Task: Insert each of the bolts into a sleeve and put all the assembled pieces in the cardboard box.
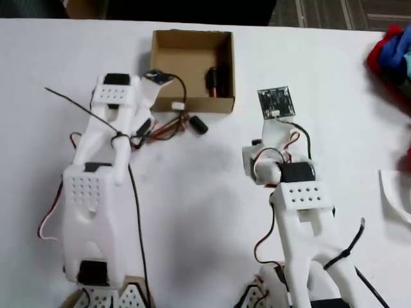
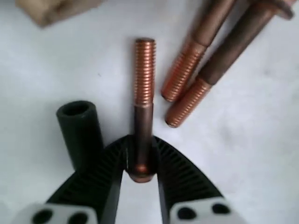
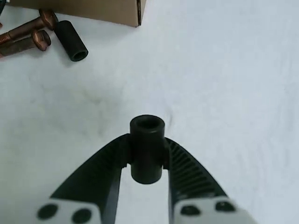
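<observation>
At the left of the table, the left gripper has its fingers pinched on the smooth shank of a copper bolt, right next to the head. The threaded end points away from the wrist and touches nothing. A loose black sleeve lies just beside one finger, its open mouth also facing away from the wrist. On the bolt's other side, two more bolts lie side by side and touching. A narrow strip of white tabletop separates them from the held one.

On the far side of this cluster stands the cardboard box, open at the top. A dark piece with a reddish end lies against its right wall.

Right of the box and nearer, the right gripper has its fingers clamped on a second black sleeve, with the bore facing away from the wrist. Open white tabletop stretches between the two arms and on around this gripper. A heap of coloured cloth sits at the far right edge.
</observation>
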`<state>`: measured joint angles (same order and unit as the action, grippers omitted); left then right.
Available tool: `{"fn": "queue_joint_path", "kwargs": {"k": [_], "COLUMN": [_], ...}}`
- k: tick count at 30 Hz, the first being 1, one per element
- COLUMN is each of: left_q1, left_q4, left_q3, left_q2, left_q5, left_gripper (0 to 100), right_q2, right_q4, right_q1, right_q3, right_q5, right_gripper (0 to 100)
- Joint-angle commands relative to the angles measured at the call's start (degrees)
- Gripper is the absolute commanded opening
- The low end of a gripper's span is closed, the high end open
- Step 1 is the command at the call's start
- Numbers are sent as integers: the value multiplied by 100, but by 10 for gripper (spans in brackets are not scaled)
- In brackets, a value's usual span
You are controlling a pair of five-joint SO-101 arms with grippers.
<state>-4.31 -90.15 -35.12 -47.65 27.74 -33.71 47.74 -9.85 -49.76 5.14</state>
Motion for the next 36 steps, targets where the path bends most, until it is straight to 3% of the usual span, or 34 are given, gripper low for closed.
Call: {"fn": "queue_joint_path", "kwargs": {"k": [1, 5, 10, 16, 19, 27, 36], "left_q1": [-26, 0, -88, -44, 18, 633, 624], "left_q4": [-343, -1213, -1213, -1240, -1240, -1222, -1108], "left_q3": [-760, -1508, -1631, -1543, -901, 2097, 2369], "left_q2": [-79, -97, 413, 958, 1213, 2374, 2602], "left_q5": [123, 1204, 2268, 2620, 2664, 3807, 4211], "left_gripper": [26, 26, 26, 26, 26, 26, 26], "right_q2": [-13, -4, -40, -48, -48, -4, -4], "right_q4": [-101, -101, -101, -101, -110, -277, -347], "right_q1": [40, 48, 48, 48, 48, 259, 400], "right_q3": [35, 35, 35, 35, 35, 26, 26], "right_q5": [0, 0, 0, 0, 0, 0, 0], "right_gripper": [20, 20, 20, 20, 20, 20, 20]}}
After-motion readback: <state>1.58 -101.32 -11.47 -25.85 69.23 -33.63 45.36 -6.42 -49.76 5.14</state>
